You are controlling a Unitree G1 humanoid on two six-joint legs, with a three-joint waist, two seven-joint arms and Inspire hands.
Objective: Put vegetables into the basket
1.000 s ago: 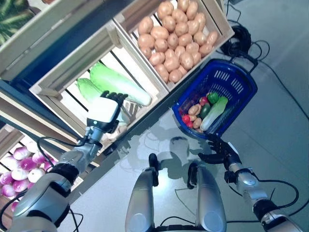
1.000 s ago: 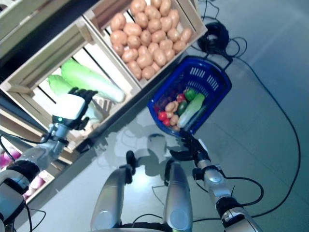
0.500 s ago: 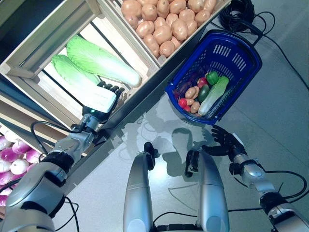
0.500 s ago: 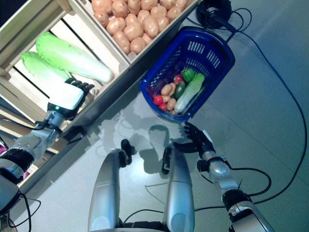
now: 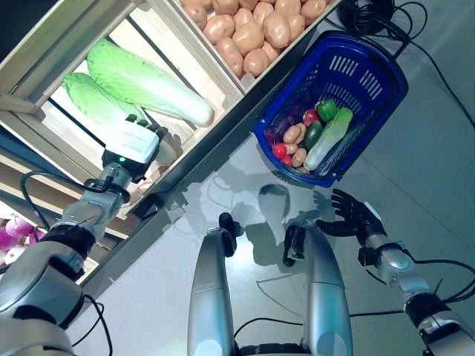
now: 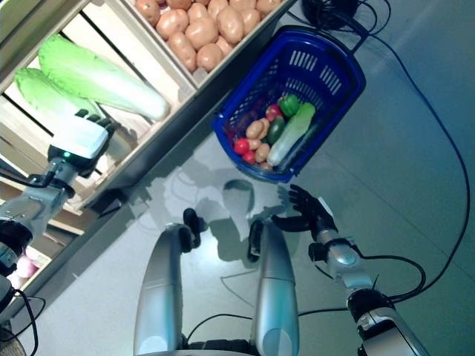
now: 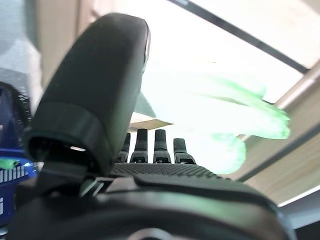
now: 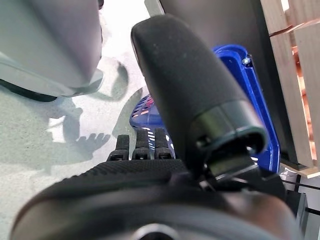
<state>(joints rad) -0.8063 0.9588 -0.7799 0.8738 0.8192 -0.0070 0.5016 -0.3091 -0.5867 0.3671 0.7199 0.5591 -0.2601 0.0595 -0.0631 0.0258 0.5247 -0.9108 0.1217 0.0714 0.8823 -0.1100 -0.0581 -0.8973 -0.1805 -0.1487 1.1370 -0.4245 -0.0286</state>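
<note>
My left hand (image 5: 133,145) reaches into a wooden crate (image 5: 194,152) on the stand, by the end of the smaller of two long green cabbages (image 5: 93,100). The larger cabbage (image 5: 148,80) lies just past it. In the left wrist view its fingers (image 7: 155,146) are straight and empty, with a pale green cabbage (image 7: 220,117) beyond them. The blue basket (image 5: 358,70) stands on the floor and holds potatoes, red tomatoes, a green pepper, a cucumber and a long white-green vegetable (image 5: 329,137). My right hand (image 5: 350,219) is open over the floor, just short of the basket's near rim (image 8: 252,107).
The wooden stand's front edge (image 5: 223,141) runs diagonally between my left hand and the basket. A crate of potatoes (image 5: 252,33) sits beside the basket. Coiled black cable (image 5: 367,15) lies behind the basket. Grey floor (image 5: 438,170) lies to the right.
The camera has shifted. My left hand has drawn back from the larger cabbage toward the crate's front, beside the smaller one. My right hand stays open by the basket.
</note>
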